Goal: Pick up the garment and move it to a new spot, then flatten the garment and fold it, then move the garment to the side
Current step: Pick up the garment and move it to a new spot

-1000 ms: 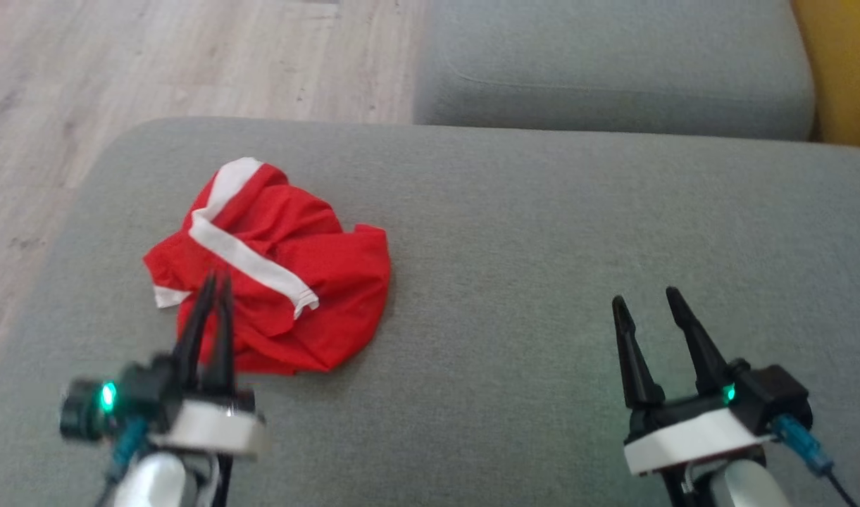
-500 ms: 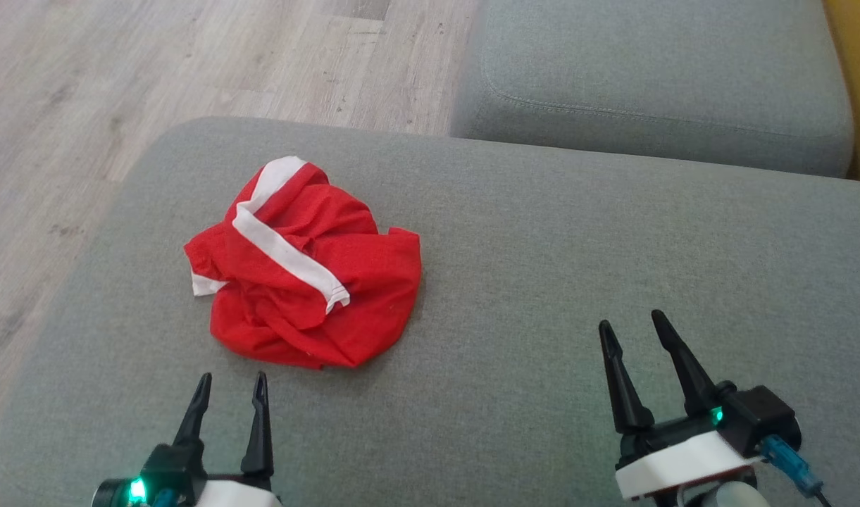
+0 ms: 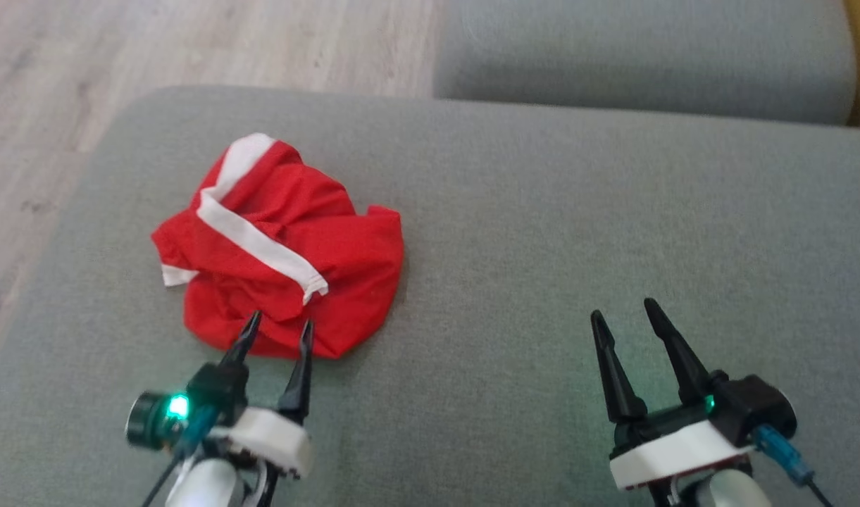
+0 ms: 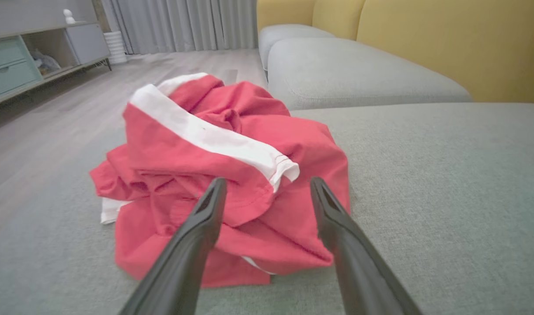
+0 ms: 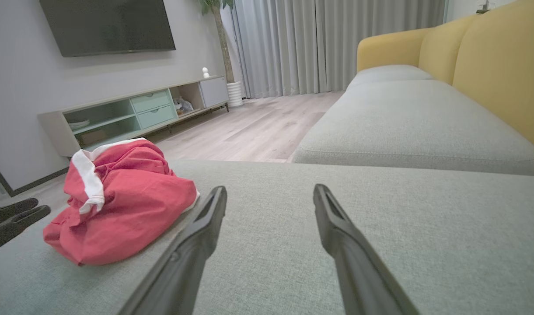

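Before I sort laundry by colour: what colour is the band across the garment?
White band on the red garment, clearest in the left wrist view.

Near hem of garment (image 3: 282, 246) behind left gripper (image 3: 280, 321); far cushion (image 3: 641, 56) partly past top edge.

No legible text, label, brand, number or sign is shown on any surface in these views.
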Controlling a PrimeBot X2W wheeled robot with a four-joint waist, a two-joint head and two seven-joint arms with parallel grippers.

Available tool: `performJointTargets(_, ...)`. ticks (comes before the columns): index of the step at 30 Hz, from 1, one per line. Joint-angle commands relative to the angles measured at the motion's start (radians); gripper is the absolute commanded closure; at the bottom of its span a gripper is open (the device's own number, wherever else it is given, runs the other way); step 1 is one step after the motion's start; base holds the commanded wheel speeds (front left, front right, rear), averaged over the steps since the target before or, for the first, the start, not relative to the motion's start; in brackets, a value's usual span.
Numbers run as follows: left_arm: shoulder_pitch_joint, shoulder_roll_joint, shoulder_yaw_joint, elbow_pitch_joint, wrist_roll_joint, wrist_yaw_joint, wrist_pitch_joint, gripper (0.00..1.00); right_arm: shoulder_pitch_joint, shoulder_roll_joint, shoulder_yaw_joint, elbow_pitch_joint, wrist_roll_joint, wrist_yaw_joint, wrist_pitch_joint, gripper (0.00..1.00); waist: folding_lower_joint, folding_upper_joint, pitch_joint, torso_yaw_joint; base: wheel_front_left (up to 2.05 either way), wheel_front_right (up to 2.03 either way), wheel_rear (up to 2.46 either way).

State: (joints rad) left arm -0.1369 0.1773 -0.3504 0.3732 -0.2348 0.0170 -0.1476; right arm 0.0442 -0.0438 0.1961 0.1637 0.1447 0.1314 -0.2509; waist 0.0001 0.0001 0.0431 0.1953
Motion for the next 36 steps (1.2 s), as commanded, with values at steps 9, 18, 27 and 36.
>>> performJointTargets(9, -0.170, 0.020, 0.024, 0.100, 0.045, 0.029, 0.017, 0.00, -0.081, -0.006, 0.028, -0.026, -0.022, -0.001, -0.011, 0.00, -0.0001, -0.0001, 0.083, -0.060, 0.00, 0.00, 0.00)
performJointTargets(18, -0.227, 0.012, 0.026, 0.179, 0.025, 0.020, -0.042, 1.00, -0.086, -0.006, 0.024, -0.017, -0.023, -0.001, -0.011, 0.00, -0.0001, -0.0001, 0.083, -0.075, 0.00, 0.00, 0.00)
performJointTargets(27, -0.242, 0.035, 0.067, 0.038, 0.010, 0.031, -0.104, 1.00, -0.082, -0.006, 0.019, -0.008, -0.015, -0.001, -0.011, 0.00, -0.0001, -0.0001, 0.035, -0.078, 0.00, 0.00, 0.00)
performJointTargets(36, -0.296, 0.062, 0.073, -0.261, -0.019, -0.048, -0.097, 1.00, -0.085, -0.006, 0.004, -0.014, -0.005, -0.001, -0.011, 0.00, -0.0001, -0.0001, -0.001, -0.108, 0.00, 0.00, 0.00)
